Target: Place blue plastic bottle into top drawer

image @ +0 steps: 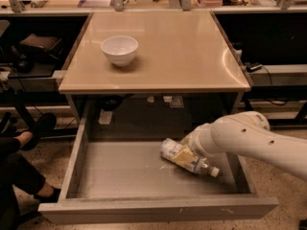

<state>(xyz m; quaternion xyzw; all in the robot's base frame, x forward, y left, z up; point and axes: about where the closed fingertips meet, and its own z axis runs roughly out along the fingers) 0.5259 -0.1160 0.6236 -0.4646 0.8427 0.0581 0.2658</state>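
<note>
The gripper [182, 155], reaching in from the right, is clasping the bottle [198, 164], its jaws closed across the label. The bottle is lying tilted, low in the drawer [120, 176] below the counter [182, 51]'s front right corner. A bowl [119, 49] is sitting toward the counter's left side.

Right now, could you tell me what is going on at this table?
The robot's arm reaches in from the right, and its gripper is low inside the open drawer, right at the bottle. The bottle lies slanted on its side in the drawer's right half, with its cap pointing to the front right corner. A white bowl sits apart on the table above.
</note>
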